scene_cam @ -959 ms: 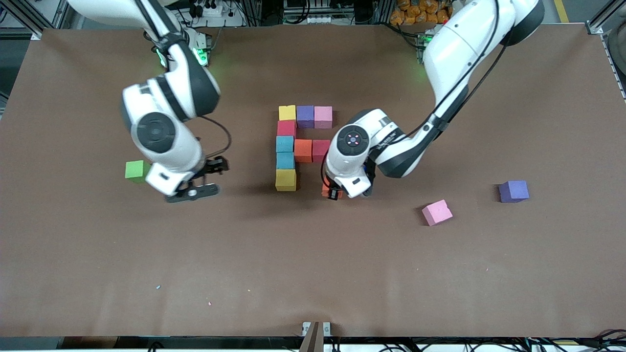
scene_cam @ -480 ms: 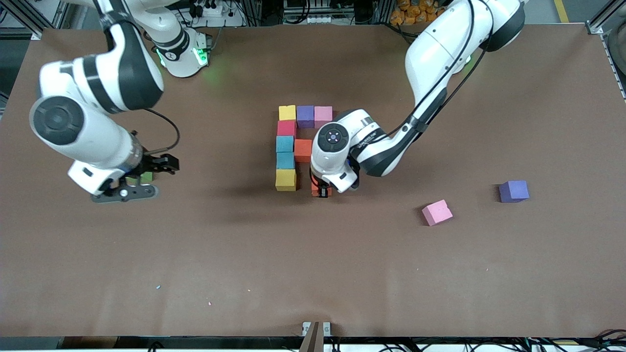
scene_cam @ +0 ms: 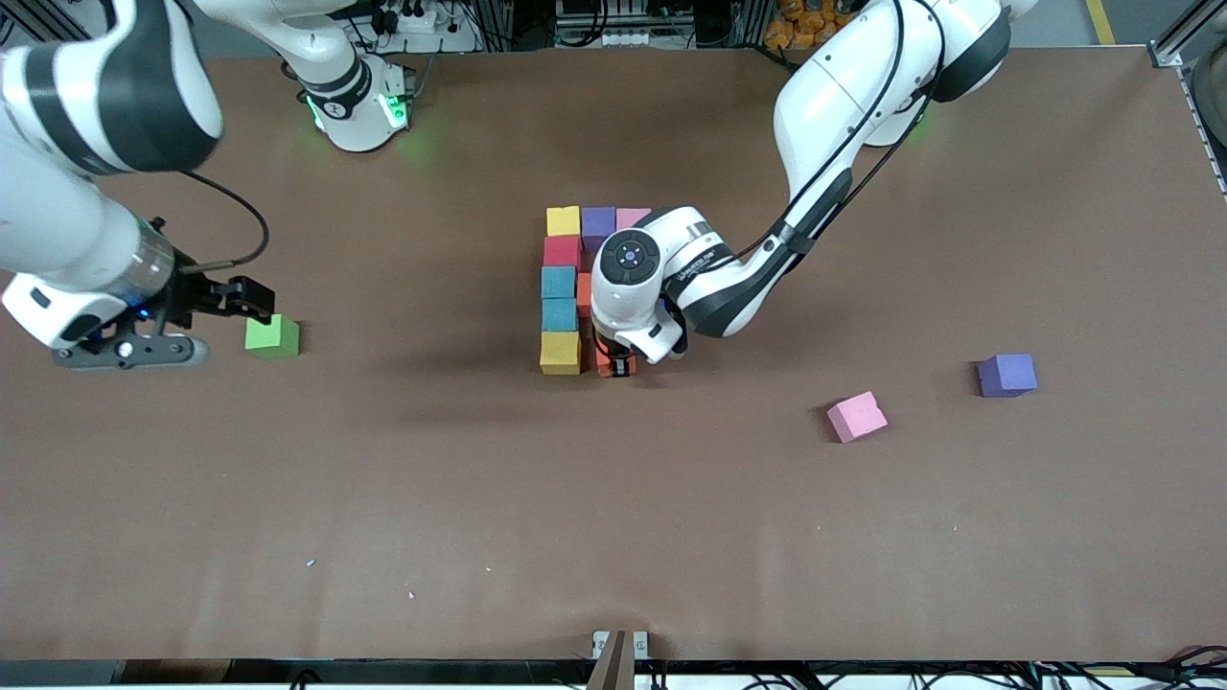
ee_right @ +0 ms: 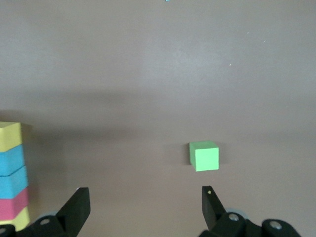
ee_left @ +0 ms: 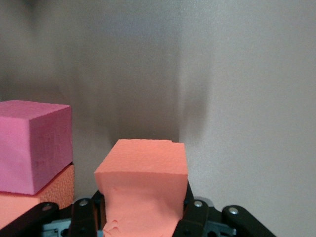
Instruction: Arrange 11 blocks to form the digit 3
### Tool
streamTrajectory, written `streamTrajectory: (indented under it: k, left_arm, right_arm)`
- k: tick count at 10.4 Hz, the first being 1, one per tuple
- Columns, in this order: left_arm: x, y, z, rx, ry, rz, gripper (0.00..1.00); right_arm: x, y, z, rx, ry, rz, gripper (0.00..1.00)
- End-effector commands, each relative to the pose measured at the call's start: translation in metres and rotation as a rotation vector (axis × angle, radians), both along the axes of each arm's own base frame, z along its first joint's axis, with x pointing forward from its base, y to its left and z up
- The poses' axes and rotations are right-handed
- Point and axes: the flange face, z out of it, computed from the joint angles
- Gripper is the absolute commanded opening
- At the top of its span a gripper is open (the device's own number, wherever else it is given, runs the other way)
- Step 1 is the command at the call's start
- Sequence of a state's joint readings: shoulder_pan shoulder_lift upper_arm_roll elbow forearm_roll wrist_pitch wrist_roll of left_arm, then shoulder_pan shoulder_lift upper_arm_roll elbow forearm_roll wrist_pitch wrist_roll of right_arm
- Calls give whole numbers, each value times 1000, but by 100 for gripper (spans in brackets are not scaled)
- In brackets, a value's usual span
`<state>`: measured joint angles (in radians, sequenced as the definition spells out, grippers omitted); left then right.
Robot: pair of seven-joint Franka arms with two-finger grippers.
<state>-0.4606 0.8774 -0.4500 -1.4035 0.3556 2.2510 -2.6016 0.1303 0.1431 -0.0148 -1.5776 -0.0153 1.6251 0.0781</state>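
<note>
Left gripper [scene_cam: 619, 365] pinching an orange block [ee_left: 143, 190] between its fingers, low over the table [scene_cam: 613, 537] just beside the near yellow block [scene_cam: 560, 353], on the side toward the left arm's end of the table. Near yellow block closing the column that runs up through two light blue blocks [scene_cam: 559, 298] and a red one to the far yellow block [scene_cam: 563, 221], with a purple block [scene_cam: 598, 222] next to that. Held block sitting straight between the jaws, faces seemingly square to the column, so, by judgement, only a short slide toward the near yellow block and a settle onto the table left before release. Whether already touching that block, not clear. Loose pink block [scene_cam: 857, 416] and loose purple block [scene_cam: 1007, 375] well apart from the near yellow block, toward the left arm's end. Right gripper [scene_cam: 153, 331] moving up and away with jaws spread wide and empty, clear of the green cube [scene_cam: 272, 337], well apart from the column.
</note>
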Motion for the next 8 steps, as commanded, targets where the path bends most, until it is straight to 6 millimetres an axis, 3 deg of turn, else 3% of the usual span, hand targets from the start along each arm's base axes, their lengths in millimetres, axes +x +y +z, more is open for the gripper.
streamTrajectory:
  k: [1,4,8]
  left_arm:
    - [1,-7,-3,-22,-1,5,9]
    - [0,-8,-7,-24,-2,-34,9]
    - [0,-15,-9,-58,-22,-44,9]
  right_arm:
    - [-20,-17,29,67,3,-29,100]
    - [-37,-61,50,69,22,-30,100]
    - [-47,-68,74,75,8,-26,100]
